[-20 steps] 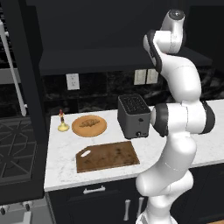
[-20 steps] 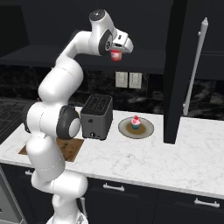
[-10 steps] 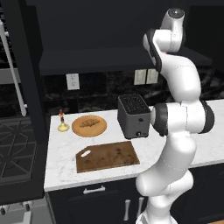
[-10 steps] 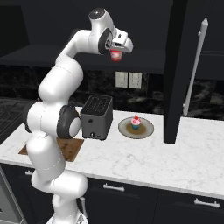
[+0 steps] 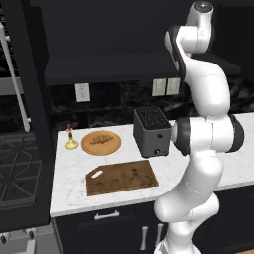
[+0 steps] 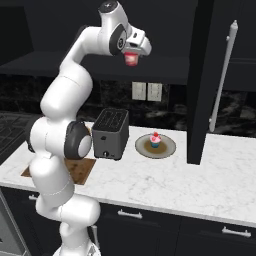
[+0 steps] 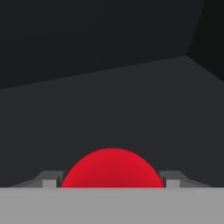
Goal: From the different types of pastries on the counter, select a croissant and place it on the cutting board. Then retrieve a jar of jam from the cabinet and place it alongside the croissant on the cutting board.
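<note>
The arm reaches high, at the level of the dark cabinet (image 6: 165,30). In the right base view the gripper (image 6: 132,58) hangs at about 12 o'clock of the frame, and the jam jar (image 6: 131,59) sits between its fingers, red and small, under the white hand. In the hand view the jar's red lid (image 7: 113,168) bulges up at 6 o'clock, with a grey fingertip (image 7: 51,179) close on each side of it. The jaws are closed on the jar.

Down on the counter (image 6: 200,185) the toaster (image 6: 111,133) stands near the middle. At its 3 o'clock in the right base view a grey plate (image 6: 168,149) carries the cupcake (image 6: 155,141), pink on top, teal below.

In the left base view the croissant (image 5: 101,139) lies on a round wooden plate (image 5: 114,147), at the toaster's 9 o'clock. It is not on the board. The cutting board (image 5: 122,177) lies bare at the plate's 5 o'clock, nearer the counter's front edge, its handle hole toward the left end. A small yellow-based object with a red top (image 5: 71,139) stands just left of the round plate; I cannot tell what it is. Two wall outlets (image 5: 165,86) show behind the toaster.
</note>
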Controlling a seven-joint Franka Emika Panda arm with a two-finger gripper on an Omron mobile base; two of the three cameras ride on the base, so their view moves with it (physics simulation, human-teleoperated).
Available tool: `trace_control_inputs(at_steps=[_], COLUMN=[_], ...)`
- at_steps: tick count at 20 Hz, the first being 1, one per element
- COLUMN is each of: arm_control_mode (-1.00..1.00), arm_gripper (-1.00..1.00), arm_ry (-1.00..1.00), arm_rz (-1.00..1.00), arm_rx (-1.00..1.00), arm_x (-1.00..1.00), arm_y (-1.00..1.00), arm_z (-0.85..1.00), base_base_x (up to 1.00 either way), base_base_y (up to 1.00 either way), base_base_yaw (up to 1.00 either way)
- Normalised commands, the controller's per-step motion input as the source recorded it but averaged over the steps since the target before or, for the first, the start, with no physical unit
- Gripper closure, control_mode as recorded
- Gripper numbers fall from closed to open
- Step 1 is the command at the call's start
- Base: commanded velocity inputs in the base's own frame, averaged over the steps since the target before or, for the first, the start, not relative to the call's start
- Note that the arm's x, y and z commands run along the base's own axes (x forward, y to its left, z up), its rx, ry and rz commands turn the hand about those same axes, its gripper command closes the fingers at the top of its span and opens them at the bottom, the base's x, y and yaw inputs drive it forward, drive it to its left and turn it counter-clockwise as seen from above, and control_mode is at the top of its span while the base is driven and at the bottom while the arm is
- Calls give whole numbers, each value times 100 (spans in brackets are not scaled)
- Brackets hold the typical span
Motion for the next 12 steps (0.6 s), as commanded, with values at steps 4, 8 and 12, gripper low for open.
trace_control_inputs(at_steps=[4, 8, 12], arm_control_mode=[-100, -100, -100], arm_gripper=[100, 100, 100], arm_ry=[-15, -7, -3], arm_rz=[0, 0, 0], arm_rx=[0, 0, 0], arm_x=[-64, -49, -48], arm_y=[0, 0, 2], arm_z=[3, 1, 0], base_base_x=[0, 0, 0], base_base_y=[0, 0, 0], base_base_yaw=[0, 0, 0])
